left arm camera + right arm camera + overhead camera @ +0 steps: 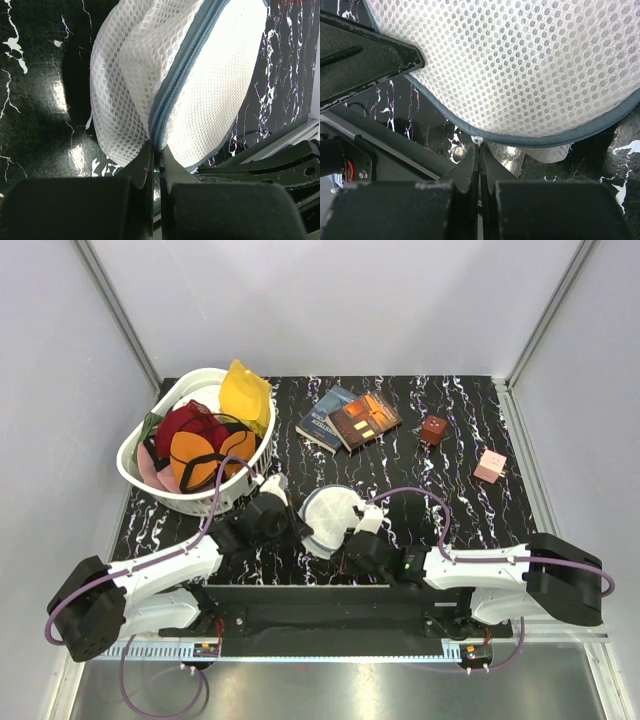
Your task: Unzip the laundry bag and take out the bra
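Note:
The white mesh laundry bag (333, 512) stands on edge at the near middle of the black marbled table, zipped shut along its grey zipper (182, 75). My left gripper (300, 528) is shut on the bag's seam at the zipper's lower end (157, 150). My right gripper (350, 540) is shut on the small white zip pull (477, 139) at the bag's grey-bound rim; the gripper (480, 146) sits just under the bag (520, 65). The black bra is hidden; no dark shape shows through the mesh.
A white slotted basket (150, 483) at the back left holds an orange-cupped bra (200, 458), red and yellow cloth. Two books (350, 420) lie at the back middle. A brown cube (433, 429) and a pink cube (490, 466) sit at the right.

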